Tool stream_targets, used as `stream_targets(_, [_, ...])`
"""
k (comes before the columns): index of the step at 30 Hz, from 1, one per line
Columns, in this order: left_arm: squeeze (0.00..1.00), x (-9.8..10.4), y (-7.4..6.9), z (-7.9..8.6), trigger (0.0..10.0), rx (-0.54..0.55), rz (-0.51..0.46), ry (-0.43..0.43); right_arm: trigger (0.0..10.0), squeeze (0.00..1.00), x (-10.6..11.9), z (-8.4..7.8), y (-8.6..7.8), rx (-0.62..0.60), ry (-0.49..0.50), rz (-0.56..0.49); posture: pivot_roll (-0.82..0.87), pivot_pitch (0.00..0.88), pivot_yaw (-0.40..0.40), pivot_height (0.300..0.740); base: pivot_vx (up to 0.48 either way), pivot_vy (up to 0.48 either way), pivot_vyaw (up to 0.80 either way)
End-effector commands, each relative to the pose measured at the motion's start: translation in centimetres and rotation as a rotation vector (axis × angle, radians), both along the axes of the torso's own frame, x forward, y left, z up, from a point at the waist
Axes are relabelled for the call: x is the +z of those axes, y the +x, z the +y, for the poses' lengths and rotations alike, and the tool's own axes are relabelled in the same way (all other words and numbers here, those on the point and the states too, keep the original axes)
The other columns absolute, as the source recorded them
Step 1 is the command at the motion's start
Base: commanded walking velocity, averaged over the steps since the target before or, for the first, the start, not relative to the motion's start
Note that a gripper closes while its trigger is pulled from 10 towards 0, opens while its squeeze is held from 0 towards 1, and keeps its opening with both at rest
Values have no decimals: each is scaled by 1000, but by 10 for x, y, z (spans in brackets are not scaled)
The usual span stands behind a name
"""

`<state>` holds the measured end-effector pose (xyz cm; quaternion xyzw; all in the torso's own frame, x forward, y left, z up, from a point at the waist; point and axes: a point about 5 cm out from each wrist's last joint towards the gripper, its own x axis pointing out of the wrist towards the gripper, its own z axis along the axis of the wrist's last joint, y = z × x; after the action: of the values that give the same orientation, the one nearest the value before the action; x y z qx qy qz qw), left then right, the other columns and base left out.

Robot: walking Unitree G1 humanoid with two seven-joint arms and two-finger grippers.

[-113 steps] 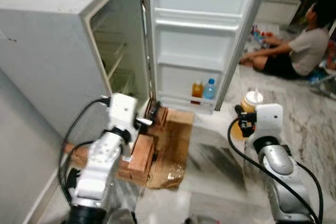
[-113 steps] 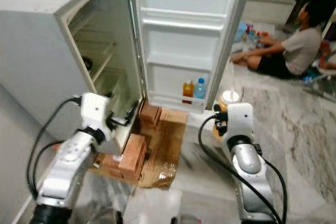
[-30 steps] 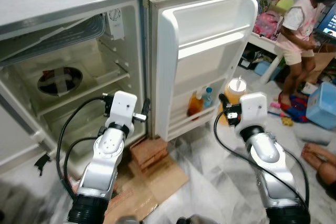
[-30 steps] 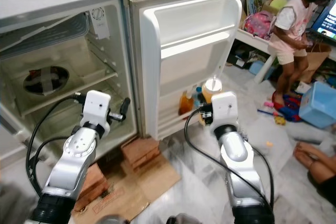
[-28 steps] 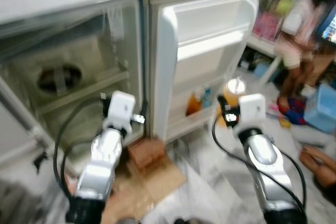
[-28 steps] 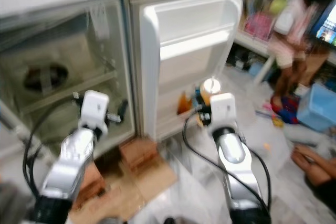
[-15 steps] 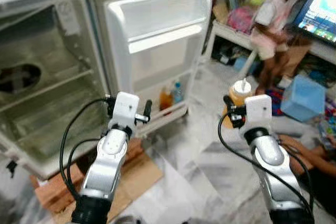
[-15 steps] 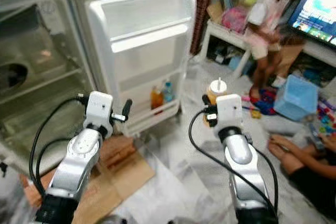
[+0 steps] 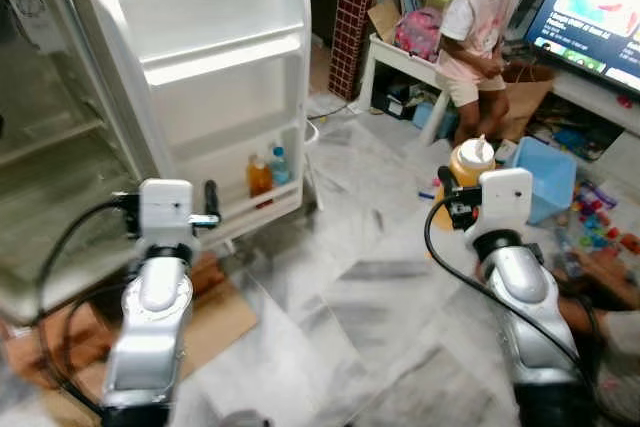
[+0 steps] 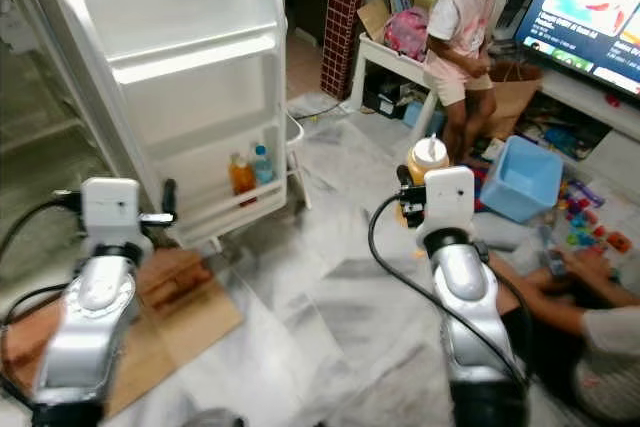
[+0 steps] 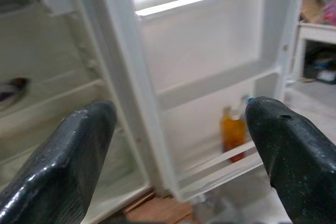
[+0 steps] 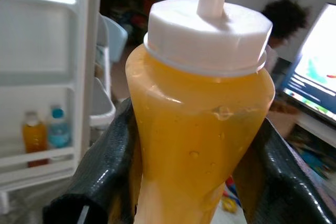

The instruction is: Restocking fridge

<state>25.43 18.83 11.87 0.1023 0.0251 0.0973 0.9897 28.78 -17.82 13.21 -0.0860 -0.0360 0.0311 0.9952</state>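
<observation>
My right gripper is shut on an orange squeeze bottle with a white cap and nozzle, held upright over the marble floor to the right of the fridge. The fridge door stands open on the left. Its lowest door shelf holds a small orange bottle and a blue-capped water bottle. My left gripper is open and empty, raised in front of the door's hinge side, its fingers wide apart. A dark, round item sits on one of the fridge's inner shelves.
A person stands at the back right by a low white table and a lit screen. A blue bin and toys lie on the floor. Another person sits at the right. Bricks and cardboard lie under the fridge.
The camera has swung right, so the fridge sits further left and more of the room shows. The right gripper still holds the bottle; the left stays open.
</observation>
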Motion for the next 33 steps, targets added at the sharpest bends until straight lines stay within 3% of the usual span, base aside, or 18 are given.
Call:
stream_targets(1, [0,0,-5,-1,10000,3,-15,-33,10000,0,1,-9,2,-54,-15,-11,56,0,-28,740,0,0,0])
stream_targets(4, [0,-4,-8,0,10000,-25,5,-28,10000,0,-2,-10,4,-70,24,20,51,0,-31,740,0,0,0])
stream_targets(6, [0,-6,-8,3,10000,-90,-7,14,10000,0,-1,-8,5,-75,-59,-3,46,0,-34,740,0,0,0])
stream_targets(8, [0,-10,-9,4,10000,-167,-13,26,10000,0,-5,-8,5,-81,-67,-7,44,0,-37,740,0,0,0])
stream_targets(11, [0,-14,-10,4,10000,-213,-7,26,10000,0,-7,-5,6,-65,-8,2,42,0,-38,740,0,0,0])
stream_targets(13, [0,-20,-11,6,10000,-194,5,27,10000,0,-10,0,6,-48,11,2,40,0,-35,740,0,0,0])
stream_targets(15, [0,-21,-9,5,10000,-141,14,-31,10000,0,-12,0,6,-76,42,-11,46,0,-28,740,0,0,0])
stream_targets(18, [0,-17,-7,-1,10000,-177,1,-31,10000,0,-18,1,6,-58,52,13,43,0,-28,740,0,0,0])
stream_targets(22, [0,-15,-2,-2,10000,-145,-30,-61,10000,0,-15,6,7,-56,126,-3,48,0,-38,740,0,0,0])
stream_targets(26, [0,-14,-4,-9,10000,-180,-51,-63,10000,0,-15,5,7,-41,107,-6,61,0,-61,740,0,0,0])
stream_targets(33, [0,-15,-6,-7,10000,-163,-49,-103,10000,0,-13,6,7,-3,131,-13,49,0,-54,740,237,110,720])
